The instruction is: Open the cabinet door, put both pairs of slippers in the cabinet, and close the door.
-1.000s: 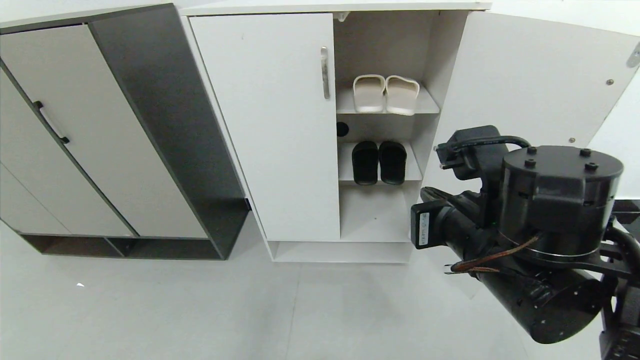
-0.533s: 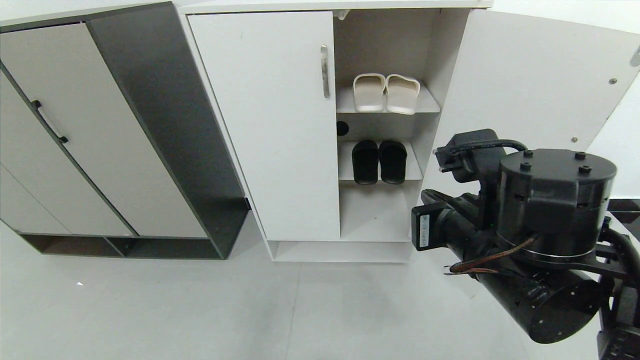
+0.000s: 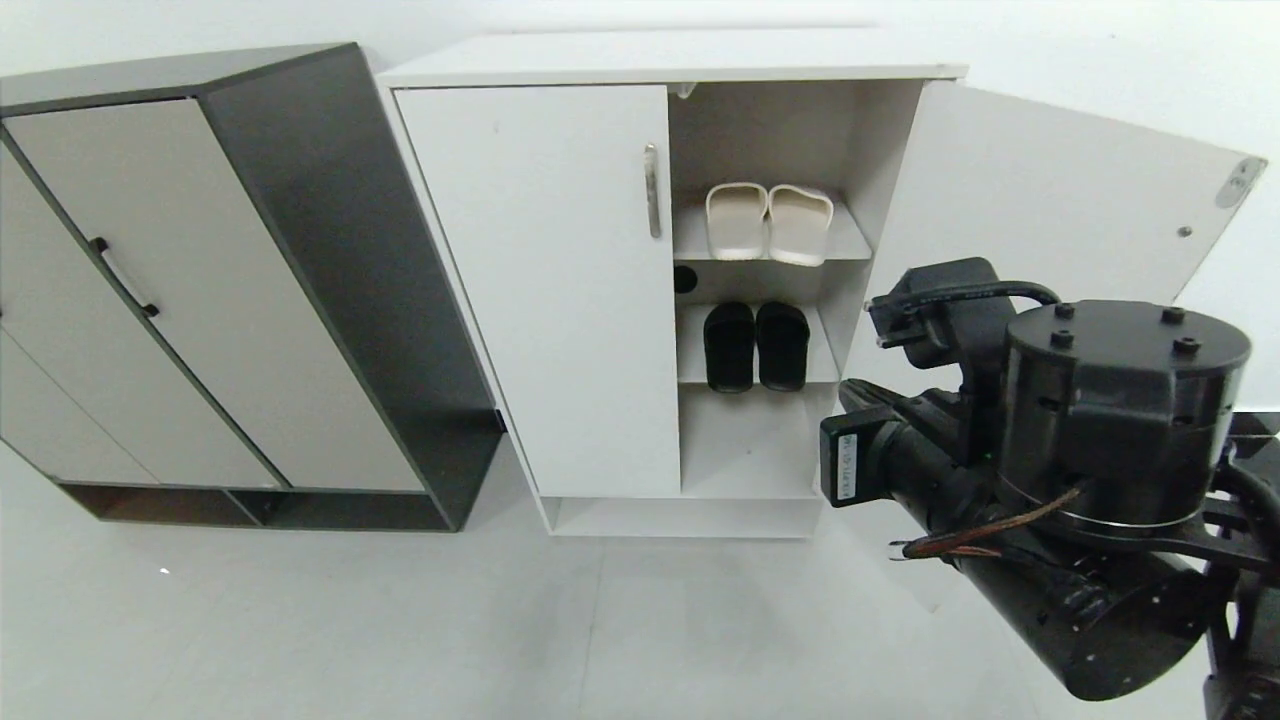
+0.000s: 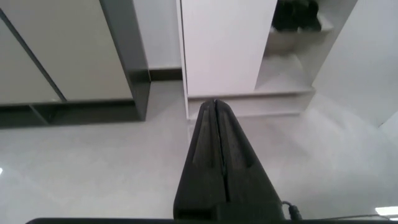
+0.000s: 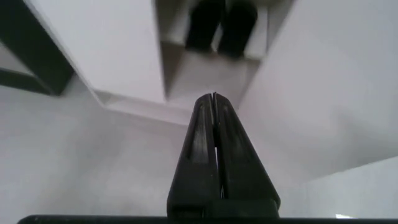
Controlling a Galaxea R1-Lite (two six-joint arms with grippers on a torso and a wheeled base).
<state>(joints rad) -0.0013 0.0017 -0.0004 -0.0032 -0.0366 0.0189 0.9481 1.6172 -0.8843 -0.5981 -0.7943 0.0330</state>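
Cabinet door (image 3: 1040, 190) is seen swung wide open at the right of the white cabinet (image 3: 660, 58), with its inner face turned forward. The other door (image 3: 540, 290) is shut, and its metal handle (image 3: 652, 190) lies along the edge next to the opening. Inside, the white slippers (image 3: 768, 222) are set side by side on the upper shelf and the black slippers (image 3: 756, 345) on the shelf below, both pairs right at the front edge. Only the closing is judged to be left.

The open door is judged to be a stiff, light panel that swings freely on its hinges. It is best pushed on its far face near the free edge, away from the hinge side, where little force is needed. A slow push is advised so that the panel is not slammed.

The left gripper (image 4: 215, 104) is pressed together and holds nothing, above the floor (image 3: 400, 620). The right gripper (image 5: 214, 98) is likewise together and empty, pointed at the cabinet's foot beside the open door. A grey cabinet (image 3: 300, 250) stands to the left.
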